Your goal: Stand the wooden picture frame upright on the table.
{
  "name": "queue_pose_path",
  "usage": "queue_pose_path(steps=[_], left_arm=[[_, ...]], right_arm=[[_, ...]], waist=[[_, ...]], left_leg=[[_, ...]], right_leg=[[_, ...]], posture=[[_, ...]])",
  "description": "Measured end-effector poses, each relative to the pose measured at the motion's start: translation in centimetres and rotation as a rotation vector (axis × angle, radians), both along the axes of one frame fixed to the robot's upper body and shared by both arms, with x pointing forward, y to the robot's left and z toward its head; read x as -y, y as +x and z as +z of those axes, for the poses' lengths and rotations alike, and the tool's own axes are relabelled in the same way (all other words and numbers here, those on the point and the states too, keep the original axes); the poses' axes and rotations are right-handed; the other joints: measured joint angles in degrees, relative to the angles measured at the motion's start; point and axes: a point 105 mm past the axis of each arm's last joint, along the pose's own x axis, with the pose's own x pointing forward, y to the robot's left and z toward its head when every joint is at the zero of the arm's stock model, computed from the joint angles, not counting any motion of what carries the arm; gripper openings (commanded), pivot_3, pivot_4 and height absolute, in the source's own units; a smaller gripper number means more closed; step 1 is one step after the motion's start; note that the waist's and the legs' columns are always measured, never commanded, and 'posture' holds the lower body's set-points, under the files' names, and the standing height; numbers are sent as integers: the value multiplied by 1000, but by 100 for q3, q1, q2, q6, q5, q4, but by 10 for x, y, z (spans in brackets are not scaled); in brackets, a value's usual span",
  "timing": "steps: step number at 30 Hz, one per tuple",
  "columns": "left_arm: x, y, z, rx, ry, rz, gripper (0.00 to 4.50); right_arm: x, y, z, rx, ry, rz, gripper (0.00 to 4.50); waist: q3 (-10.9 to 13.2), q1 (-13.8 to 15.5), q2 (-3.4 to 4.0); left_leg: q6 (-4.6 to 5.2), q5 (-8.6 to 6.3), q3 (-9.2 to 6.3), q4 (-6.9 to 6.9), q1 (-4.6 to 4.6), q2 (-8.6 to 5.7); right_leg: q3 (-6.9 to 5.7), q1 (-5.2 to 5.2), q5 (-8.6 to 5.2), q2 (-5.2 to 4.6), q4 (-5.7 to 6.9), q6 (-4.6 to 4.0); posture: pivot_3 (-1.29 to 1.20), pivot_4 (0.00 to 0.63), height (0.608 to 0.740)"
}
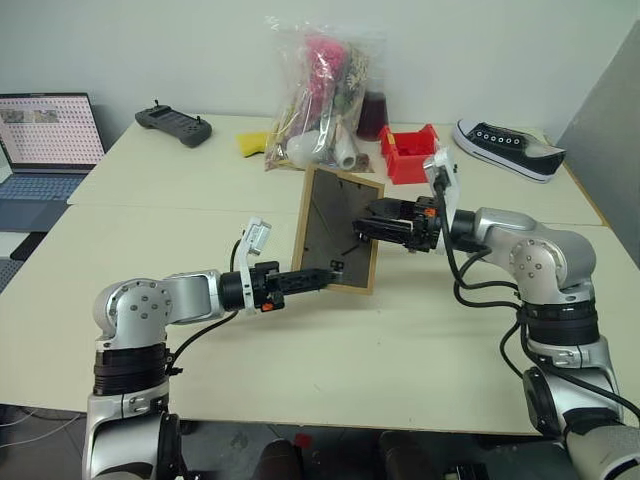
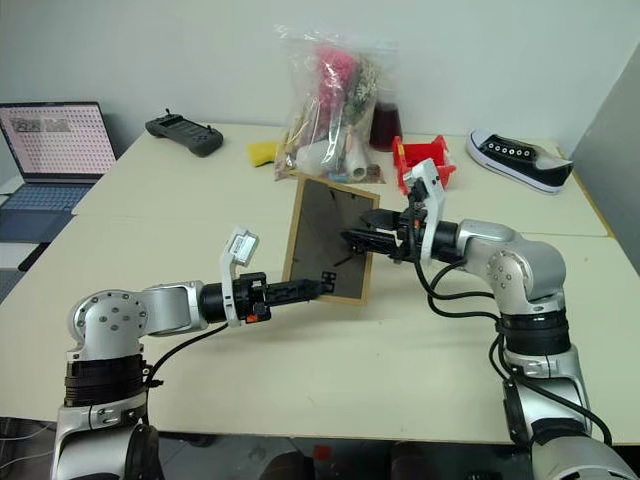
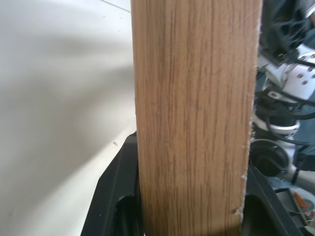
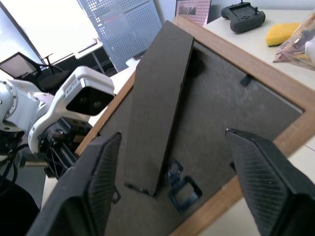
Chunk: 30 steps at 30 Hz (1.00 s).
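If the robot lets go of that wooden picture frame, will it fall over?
Probably. The light-wood rectangular picture frame looks thin, tall and stiff, so tippy. The left hand pinches its left side edge, near the bottom. Its dark back stand seems swung out from the back, but doesn't prop it yet.

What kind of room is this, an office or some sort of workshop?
Probably a robot testing lab in an office-like room: a laptop and a handheld controller sit on a plain table, beside mixed practice props like a shoe.
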Motion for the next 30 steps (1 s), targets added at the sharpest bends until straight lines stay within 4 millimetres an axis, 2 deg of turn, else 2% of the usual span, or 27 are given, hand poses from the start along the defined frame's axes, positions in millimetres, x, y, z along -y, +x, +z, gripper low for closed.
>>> queue_pose_path(steps=[7, 9, 15, 21, 23, 25, 27, 30], left_arm=[[2, -3, -5, -7, 7, -15, 1299], [1, -3, -4, -2, 3, -13, 1299], [5, -7, 0, 23, -3, -39, 1299], [6, -9, -4, 8, 1, -50, 1299], [6, -10, -6, -14, 6, -58, 1299], [6, -12, -9, -47, 14, -63, 1299], [6, -13, -13, -91, 12, -70, 1299], [7, -13, -12, -165, -28, -87, 1299]], right_arm=[[-34, -8, 7, 24, 46, 89, 4462], [-36, -11, 9, 30, 47, 96, 4462], [-42, -37, 14, 30, 47, 206, 4462], [-14, -50, 8, -21, 22, 229, 4462], [-4, -51, 5, -10, -5, 210, 4462], [14, -45, 0, 18, -62, 132, 4462], [33, -36, -4, 99, -146, 38, 4462], [67, -27, -14, 367, -365, -91, 4462]], waist=[[1, -17, 2], [1, -15, 2], [1, -1, 2], [2, 21, 1], [2, 22, 1], [2, 20, 0], [3, 23, -1], [9, 43, -13]], left_leg=[[0, 0, -3, 1, -4, 0], [0, 0, -4, 2, -7, 0], [0, 0, -8, 3, -11, 0], [2, -1, -10, 3, -14, -1], [2, -1, -12, 3, -15, -1], [3, -1, -11, 3, -18, -2], [3, -2, -12, 4, -19, -4], [4, -2, -27, 4, -29, -5]], right_leg=[[-4, -3, 0, 0, 4, 0], [-5, -4, 0, 0, 3, 0], [-9, -6, 0, -1, 2, 0], [-9, -6, 0, -1, -2, 0], [-10, -6, 0, 1, -2, 0], [-10, -6, 0, 0, -8, 1], [-10, -6, -1, -1, -11, 2], [-26, -5, -1, -1, -26, 4]], posture=[[0, 150, 740], [0, 150, 740], [0, 150, 740], [0, 150, 740], [0, 150, 740], [0, 150, 740], [0, 150, 740], [0, 150, 740]])
